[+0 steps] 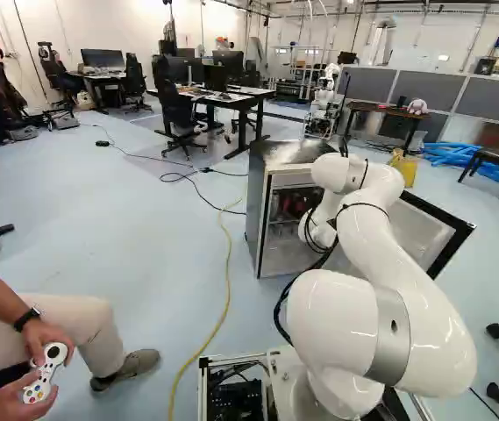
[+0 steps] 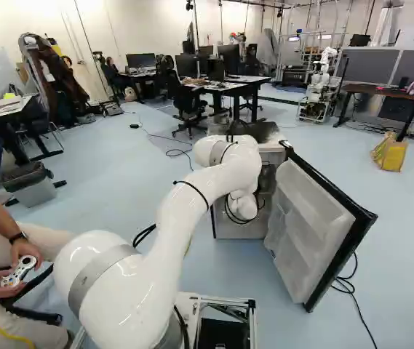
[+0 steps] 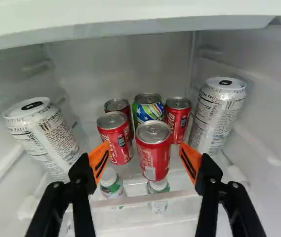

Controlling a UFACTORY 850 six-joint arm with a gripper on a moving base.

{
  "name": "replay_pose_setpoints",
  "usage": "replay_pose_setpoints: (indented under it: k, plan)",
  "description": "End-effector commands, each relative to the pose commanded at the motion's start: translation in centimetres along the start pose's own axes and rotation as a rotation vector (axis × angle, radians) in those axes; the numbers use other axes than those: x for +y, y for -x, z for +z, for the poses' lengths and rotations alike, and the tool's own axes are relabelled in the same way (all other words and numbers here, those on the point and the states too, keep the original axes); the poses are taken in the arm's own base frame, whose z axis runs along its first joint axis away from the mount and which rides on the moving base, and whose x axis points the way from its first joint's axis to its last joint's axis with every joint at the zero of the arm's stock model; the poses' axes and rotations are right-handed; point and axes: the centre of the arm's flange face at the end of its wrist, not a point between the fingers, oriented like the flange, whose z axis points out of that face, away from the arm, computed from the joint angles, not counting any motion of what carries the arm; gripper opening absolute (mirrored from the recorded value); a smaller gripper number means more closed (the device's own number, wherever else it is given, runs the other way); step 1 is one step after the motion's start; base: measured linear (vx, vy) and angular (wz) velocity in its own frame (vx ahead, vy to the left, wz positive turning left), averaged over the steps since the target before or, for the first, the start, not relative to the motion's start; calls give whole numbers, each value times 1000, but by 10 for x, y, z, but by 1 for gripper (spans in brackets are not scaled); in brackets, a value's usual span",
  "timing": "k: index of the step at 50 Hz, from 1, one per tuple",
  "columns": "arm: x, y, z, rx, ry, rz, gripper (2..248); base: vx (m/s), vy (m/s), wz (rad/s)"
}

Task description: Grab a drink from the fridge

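From where I stand, the small, grey-sided, box-shaped fridge (image 1: 254, 200) has a shiny top. Inside it, the red cylindrical cans (image 3: 152, 155) and tall silver cylindrical cans (image 3: 210, 116) look like smooth, glossy metal, while the white inner walls (image 3: 115, 64) look like satiny plastic. Also inside, the black two-fingered gripper (image 3: 144, 154) has matt orange pads (image 3: 99, 159). In front of the fridge, the curved white arm (image 1: 420, 307) gleams smoothly around its dull metallic ring (image 1: 392, 338).

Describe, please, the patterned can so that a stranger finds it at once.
Inside the open fridge, red cans stand clustered. The patterned can is in the back row between two of them; only it is green and blue with stars.
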Motion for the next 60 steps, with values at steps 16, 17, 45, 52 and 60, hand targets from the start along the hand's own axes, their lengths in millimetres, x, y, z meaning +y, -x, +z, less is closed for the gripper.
replay_pose_setpoints:
  k: [16, 17, 45, 52, 60]
  plan:
    - [2, 1, 5, 11, 0, -5, 196, 0, 0, 0]
    - [2, 1, 6, 11, 0, -5, 196, 0, 0, 0]
    - [2, 1, 6, 12, 0, -5, 86, 0, 0, 0]
    - [2, -3, 5, 12, 0, -6, 86, 0, 0, 0]
    - [1, -13, 0, 11, 0, -5, 86, 0, 0, 0]
